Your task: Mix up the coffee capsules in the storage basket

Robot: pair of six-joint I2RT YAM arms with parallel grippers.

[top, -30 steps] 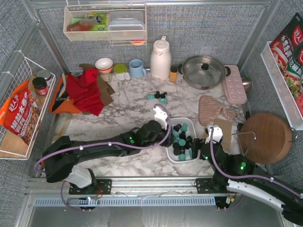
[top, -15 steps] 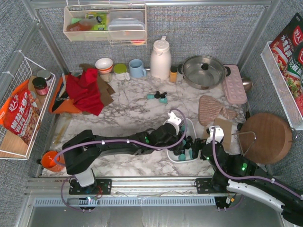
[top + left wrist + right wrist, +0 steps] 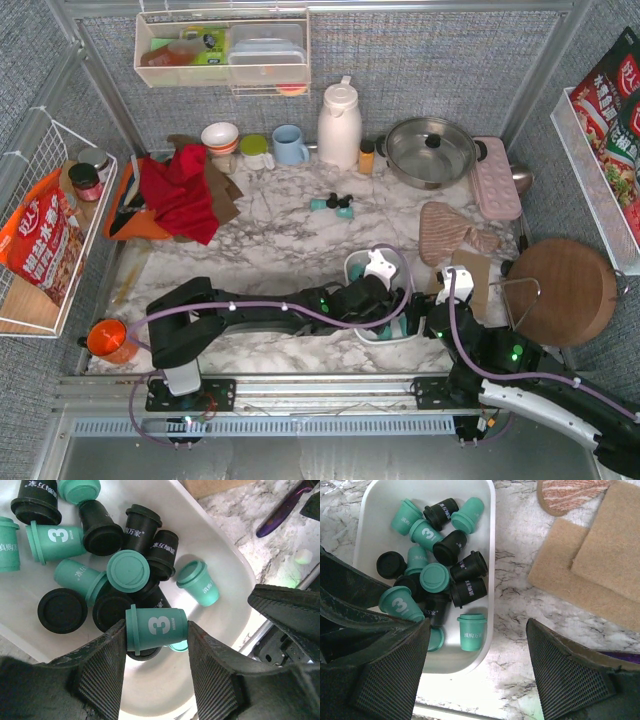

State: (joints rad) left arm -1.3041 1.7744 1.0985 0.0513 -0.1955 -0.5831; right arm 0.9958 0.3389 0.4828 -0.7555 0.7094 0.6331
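Reaching low across the marble table [image 3: 260,240], the left arm sets its left claw [image 3: 385,303] inside the white basket [image 3: 356,262], presumably to stir the pile there. Left wrist view: fingers clamped on one teal capsule [image 3: 157,627] marked 3, lying sideways on the other capsules [image 3: 127,570], teal and black; likely gripped for moving elsewhere. Right wrist view: right claw [image 3: 476,630] spread apart, empty, pointing down over a corner of the basket.
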